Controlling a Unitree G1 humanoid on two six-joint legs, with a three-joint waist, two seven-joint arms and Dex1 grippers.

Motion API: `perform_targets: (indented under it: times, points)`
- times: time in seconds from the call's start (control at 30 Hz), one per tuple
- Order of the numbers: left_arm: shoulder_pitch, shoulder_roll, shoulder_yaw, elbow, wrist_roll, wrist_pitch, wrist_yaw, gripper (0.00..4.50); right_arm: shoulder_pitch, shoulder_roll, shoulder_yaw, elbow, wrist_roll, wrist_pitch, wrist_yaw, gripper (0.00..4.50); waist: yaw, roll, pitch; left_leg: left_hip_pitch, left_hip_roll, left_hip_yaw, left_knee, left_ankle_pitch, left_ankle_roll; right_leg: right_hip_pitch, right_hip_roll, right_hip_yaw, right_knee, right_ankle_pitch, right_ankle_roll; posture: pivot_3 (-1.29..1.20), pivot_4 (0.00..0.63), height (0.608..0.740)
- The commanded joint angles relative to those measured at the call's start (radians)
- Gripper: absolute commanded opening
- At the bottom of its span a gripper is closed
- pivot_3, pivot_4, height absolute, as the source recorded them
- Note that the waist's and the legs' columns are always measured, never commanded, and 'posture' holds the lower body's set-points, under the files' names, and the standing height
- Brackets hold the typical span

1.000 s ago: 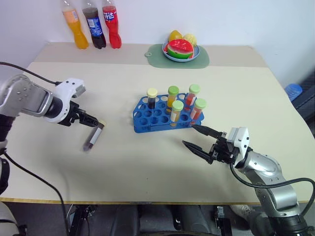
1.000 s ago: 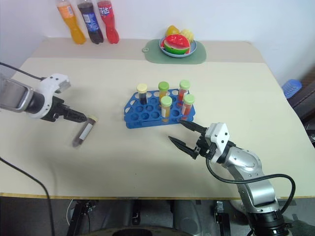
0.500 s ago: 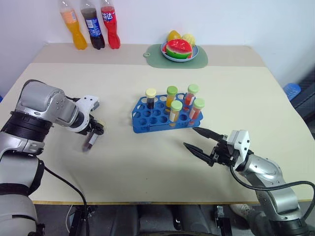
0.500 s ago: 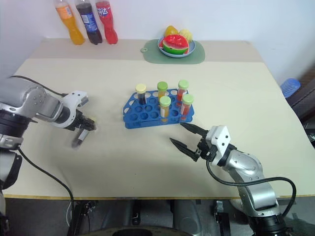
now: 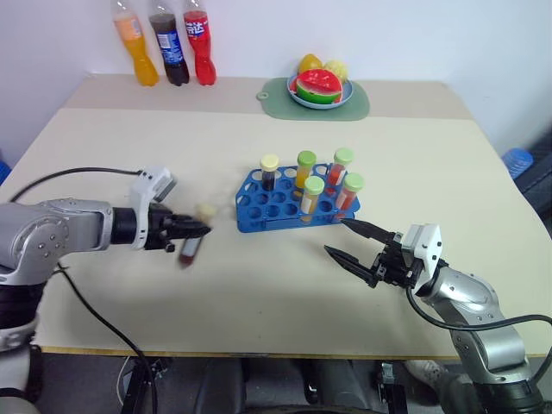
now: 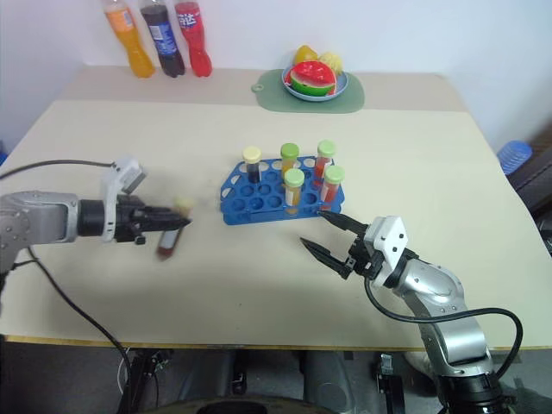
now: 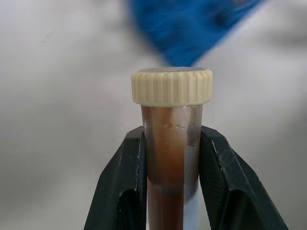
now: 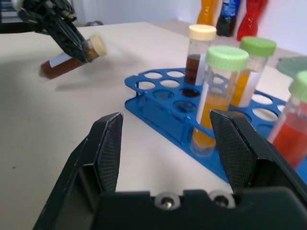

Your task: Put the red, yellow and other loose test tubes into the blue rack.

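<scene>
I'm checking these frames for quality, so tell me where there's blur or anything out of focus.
Left eye view: the brown tube in the left gripper is smeared, the blue rack crisp. Left wrist view: the tube's cream cap is sharp, the rack behind a soft blue blur. Right wrist view: the held tube is slightly soft, the right gripper sharp.

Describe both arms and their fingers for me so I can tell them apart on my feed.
Both arms are silver-grey metal with rounded joint housings, a white wrist block and two black fingers. The left gripper has a black cable looping back from its wrist along the arm. The right gripper has slim, pointed fingers; a black cable loops beside that forearm, and two small screws sit at the finger base in the right wrist view.
</scene>
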Motion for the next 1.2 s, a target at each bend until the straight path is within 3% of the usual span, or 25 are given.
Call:
perform_targets:
  times: [0.03, 0.17, 0.47, 0.83, 1.2]
  points:
    - [0.015, -0.087, 0.093, -0.063, 0.022, -0.249, -0.092, 1.17, -0.010, 0.001, -0.018, -0.023, 0.013, -0.011, -0.005, 3.20, 0.005, 0.000, 0.000, 0.000, 0.000, 0.000, 0.000, 0.000, 0.000, 0.001, 0.000, 0.000, -0.001, 0.000, 0.000, 0.00, 0.150, 0.740]
    - [-0.045, -0.267, 0.078, -0.005, 0.073, -0.447, -0.084, 1.17, 0.012, 0.000, -0.033, -0.041, 0.005, -0.013, -0.024, 3.20, 0.013, 0.000, -0.001, 0.000, 0.000, 0.000, 0.000, 0.000, 0.000, 0.001, 0.001, 0.000, -0.001, 0.000, 0.000, 0.00, 0.150, 0.740]
    - [-0.104, -0.491, -0.079, 0.274, 0.316, -0.792, -0.198, 1.17, 0.076, 0.003, -0.062, -0.094, -0.010, -0.018, -0.084, 3.20, 0.007, 0.001, -0.002, 0.001, -0.001, 0.000, 0.001, 0.000, 0.000, 0.002, 0.002, 0.001, -0.001, 0.001, 0.002, 0.00, 0.150, 0.740]
    - [-0.107, -0.570, -0.194, 0.573, 0.573, -1.150, -0.287, 1.17, 0.178, -0.007, -0.121, -0.158, -0.006, -0.009, -0.130, 3.20, 0.009, 0.002, -0.003, 0.001, 0.000, 0.000, 0.001, 0.000, 0.001, 0.003, 0.002, 0.001, -0.001, 0.001, 0.001, 0.00, 0.150, 0.740]
    - [-0.129, -0.624, -0.213, 0.670, 0.613, -1.229, -0.314, 1.17, 0.285, -0.015, -0.189, -0.208, 0.005, -0.005, -0.136, 3.20, 0.009, 0.005, -0.008, 0.002, 0.000, -0.001, 0.001, 0.000, 0.001, 0.004, 0.002, 0.001, -0.001, 0.001, 0.001, 0.00, 0.150, 0.740]
